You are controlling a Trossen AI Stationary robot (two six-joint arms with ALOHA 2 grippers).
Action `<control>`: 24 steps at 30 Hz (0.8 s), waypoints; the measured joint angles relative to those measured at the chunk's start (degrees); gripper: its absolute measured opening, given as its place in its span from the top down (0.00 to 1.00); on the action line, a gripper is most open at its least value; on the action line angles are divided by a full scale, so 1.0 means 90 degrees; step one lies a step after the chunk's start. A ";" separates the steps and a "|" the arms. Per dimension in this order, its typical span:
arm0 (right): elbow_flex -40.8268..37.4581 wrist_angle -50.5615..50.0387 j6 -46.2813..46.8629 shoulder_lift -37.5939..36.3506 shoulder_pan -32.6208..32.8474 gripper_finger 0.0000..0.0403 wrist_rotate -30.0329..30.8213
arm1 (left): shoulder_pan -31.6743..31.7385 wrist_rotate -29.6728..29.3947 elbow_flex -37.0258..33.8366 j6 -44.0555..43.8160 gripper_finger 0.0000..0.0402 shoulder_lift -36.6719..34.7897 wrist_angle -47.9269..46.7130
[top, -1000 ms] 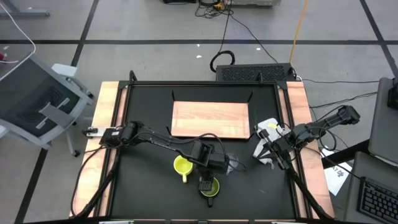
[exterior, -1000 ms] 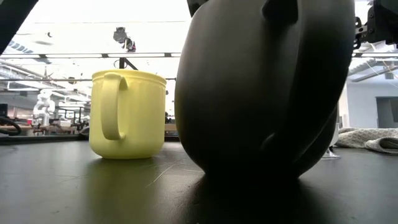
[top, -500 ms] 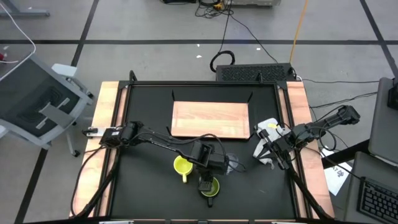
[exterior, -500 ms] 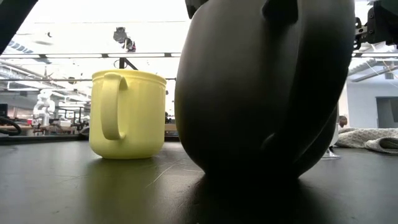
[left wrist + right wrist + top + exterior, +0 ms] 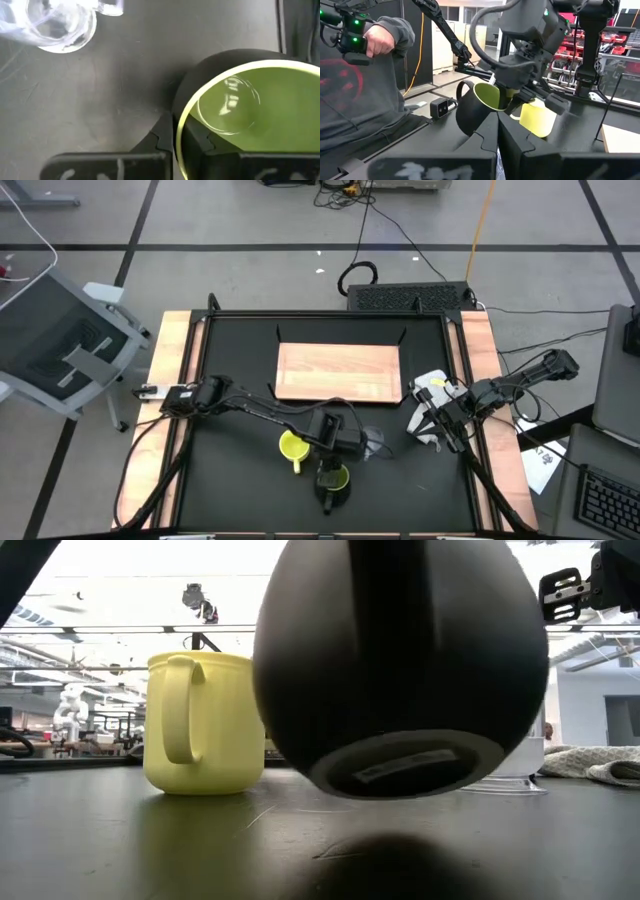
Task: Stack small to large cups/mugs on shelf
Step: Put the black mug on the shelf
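My left gripper (image 5: pixel 331 452) is shut on the rim of the dark olive-green mug (image 5: pixel 333 478), near the table's front middle. The mug hangs above the table in the low view (image 5: pixel 400 670), its base showing. The yellow mug (image 5: pixel 292 446) stands upright on its base just left of it. The small clear cup (image 5: pixel 373 444) stands on the table to the right and also shows in the left wrist view (image 5: pixel 60 22). The wooden shelf (image 5: pixel 338 370) lies farther back. My right gripper (image 5: pixel 432 426) waits shut at the right, beside a white cloth (image 5: pixel 430 392). My left gripper pinches the dark mug's rim (image 5: pixel 176 131), with one finger (image 5: pixel 199 141) inside the mug and one finger (image 5: pixel 161 134) outside. The fingers come from above, pointing down. The mug is lifted clear of the table and tilted, with its handle (image 5: pixel 462 93) away from the fingers.
A person with a grey sleeve (image 5: pixel 380 40) stands beyond the table in the right wrist view. Wooden rails (image 5: pixel 172 380) run along the table's left and right sides. Black tabletop (image 5: pixel 240 480) shows to the left of the mugs.
My left gripper has risen with the dark mug. The mug stood on the table before. It now hangs clear and tilted, with its base showing in the low view. The yellow mug and the clear cup have stayed in place.
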 joint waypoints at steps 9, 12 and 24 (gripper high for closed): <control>0.0000 0.0001 0.0000 0.0000 -0.0002 1.00 -0.0002 | -0.0032 -0.0669 0.0015 0.0263 0.97 -0.0209 -0.0092; 0.0000 0.0002 0.0002 0.0000 -0.0002 1.00 -0.0002 | -0.0037 -0.0833 0.0032 0.0379 0.97 -0.0366 -0.0255; 0.0000 0.0198 0.0004 -0.0002 0.0000 1.00 -0.0002 | -0.0003 -0.1634 0.0036 0.0967 0.97 -0.1253 -0.0627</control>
